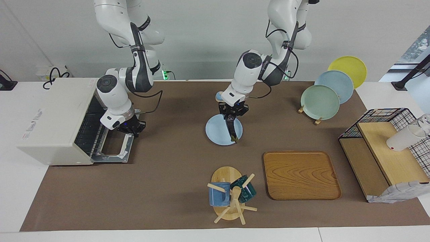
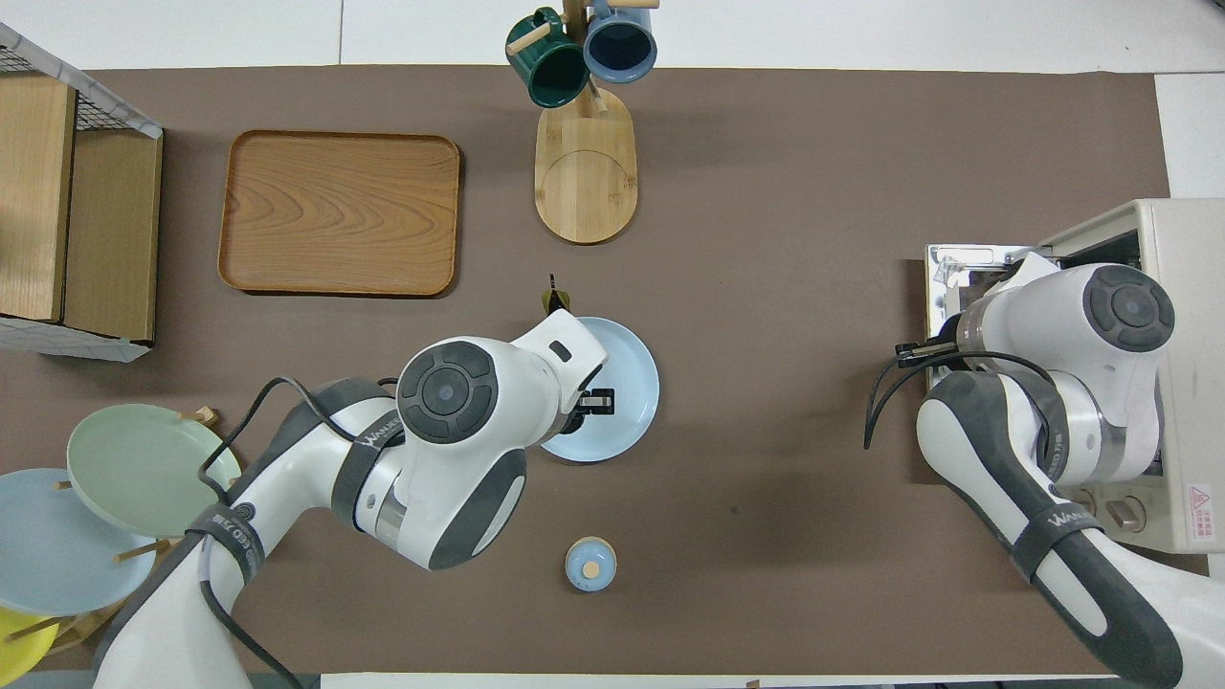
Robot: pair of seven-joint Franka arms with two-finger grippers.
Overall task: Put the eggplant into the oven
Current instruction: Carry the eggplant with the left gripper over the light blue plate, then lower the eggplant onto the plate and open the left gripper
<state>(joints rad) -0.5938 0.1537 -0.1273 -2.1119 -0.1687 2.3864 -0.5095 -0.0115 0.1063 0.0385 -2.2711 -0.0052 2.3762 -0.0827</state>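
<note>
Off-white oven [image 1: 53, 121] stands open, right gripper [image 1: 131, 128] over its lowered door, fingers unreadable; left gripper [image 1: 231, 118] clamps eggplant [image 1: 232, 131] above pale-blue plate [image 1: 215, 131]; brown mat [image 1: 168, 188] underneath.

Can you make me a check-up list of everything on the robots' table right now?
Surface: brown mat on a white table, flat.
Job's things: eggplant hangs from the left hand over the light blue plate, stem end out to the side. Oven at the right arm's end, its door open and flat.
Clutter: wooden tray, mug tree with two mugs, plate rack with three plates, wire shelf, white cup, small blue lid.
Hands: left hand shut on the eggplant; right hand over the oven door.
Cables: black cables run along both arms.
Surroundings: white wall, plugs near the oven.
</note>
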